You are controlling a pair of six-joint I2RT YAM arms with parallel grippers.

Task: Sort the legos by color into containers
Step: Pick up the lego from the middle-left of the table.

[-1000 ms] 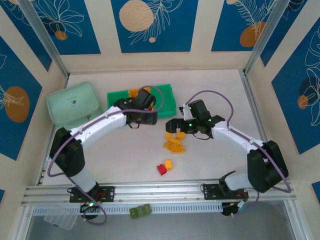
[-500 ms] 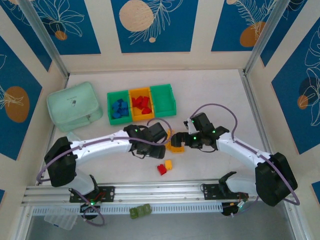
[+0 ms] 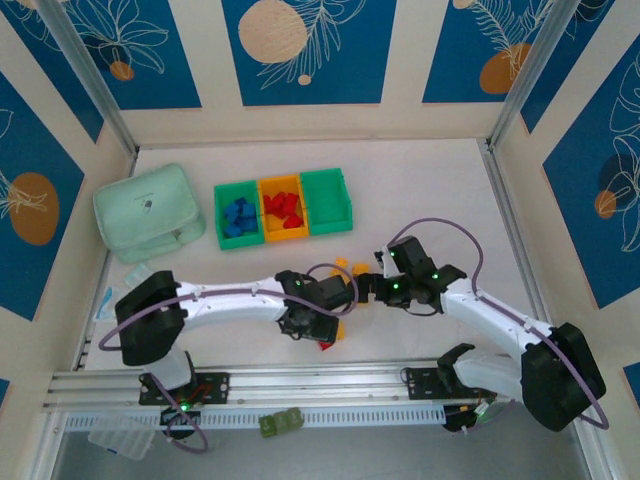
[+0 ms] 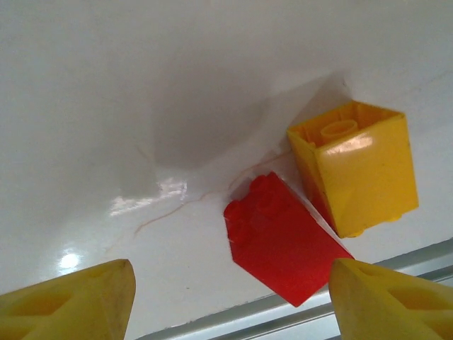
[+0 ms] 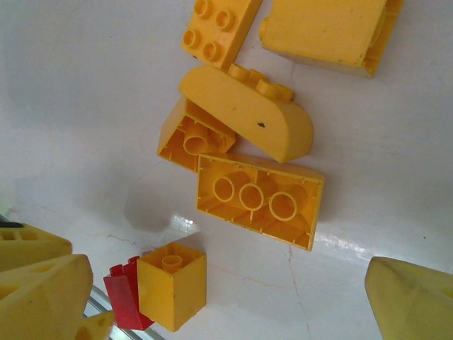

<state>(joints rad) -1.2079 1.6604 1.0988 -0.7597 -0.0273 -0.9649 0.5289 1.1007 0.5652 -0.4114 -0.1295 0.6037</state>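
Presently we find one red brick (image 4: 283,244) lying on its side on the table (image 4: 106,106), touching a small yellow brick (image 4: 357,173) that stands with its hollow underside up. Both sit just ahead of the left gripper (image 4: 233,304), whose fingers stand apart with nothing between them. The red brick falls within the span of the fingers, toward the one on the right of the wrist view, and the yellow brick lies just beyond it. A cluster of yellow bricks (image 5: 258,200) lies ahead of the right gripper (image 5: 226,290), which is spread wide and empty. We judge the step in hand to be the pickup of the red brick. The next move calls for lowering and centring the left fingers on it without catching its yellow neighbour. Well beyond both grippers, the orange bin (image 3: 283,183) holds red pieces, the left green bin (image 3: 219,215) holds blue, and the right green bin (image 3: 327,205) appears empty.
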